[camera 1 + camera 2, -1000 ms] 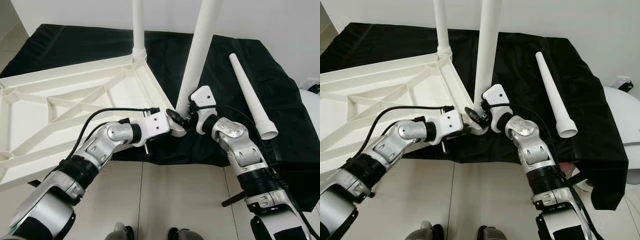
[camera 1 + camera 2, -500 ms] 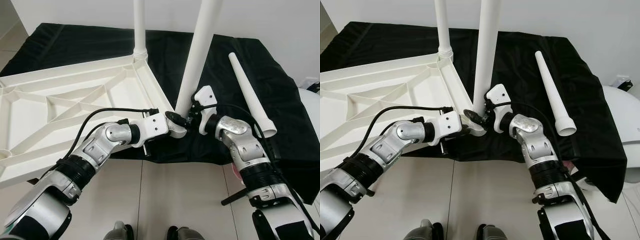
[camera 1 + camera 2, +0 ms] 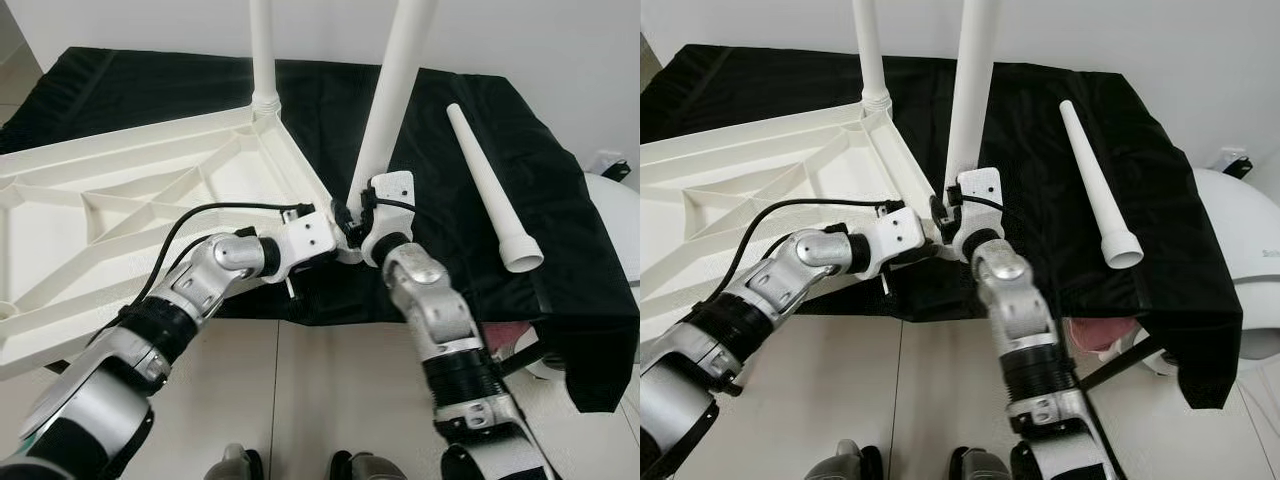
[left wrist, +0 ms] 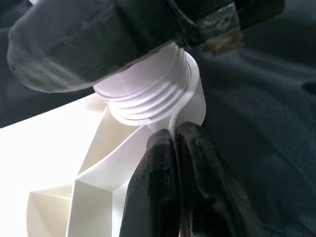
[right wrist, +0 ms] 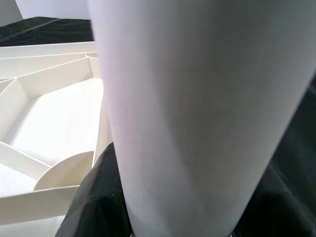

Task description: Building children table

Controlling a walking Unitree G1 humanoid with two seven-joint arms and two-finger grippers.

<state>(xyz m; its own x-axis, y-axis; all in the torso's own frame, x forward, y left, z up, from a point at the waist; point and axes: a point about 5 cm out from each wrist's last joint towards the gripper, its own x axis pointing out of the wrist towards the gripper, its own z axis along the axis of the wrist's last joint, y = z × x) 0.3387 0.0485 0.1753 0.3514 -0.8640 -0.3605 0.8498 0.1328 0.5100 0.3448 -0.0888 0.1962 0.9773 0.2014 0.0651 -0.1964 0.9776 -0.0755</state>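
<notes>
While the white table top point(image 3: 130, 215) lies upside down, ribs upward, partly on the black cloth point(image 3: 560, 230), I see a white leg point(image 3: 392, 95) standing with its foot at the top's near corner, where the threaded socket point(image 4: 148, 94) shows in the left wrist view. My right gripper point(image 3: 352, 212) is clenched around the base of this leg, whose shaft sits between its black fingers point(image 5: 98, 197) in the right wrist view. My left gripper point(image 3: 338, 248) meets the same corner from the other side; its two fingertips point(image 4: 163, 158) are pressed together on the thin white rim just below the socket. A second leg point(image 3: 262, 50) stands upright in the far corner. A third, loose leg point(image 3: 490, 185) lies flat on the cloth, well apart to the right.
</notes>
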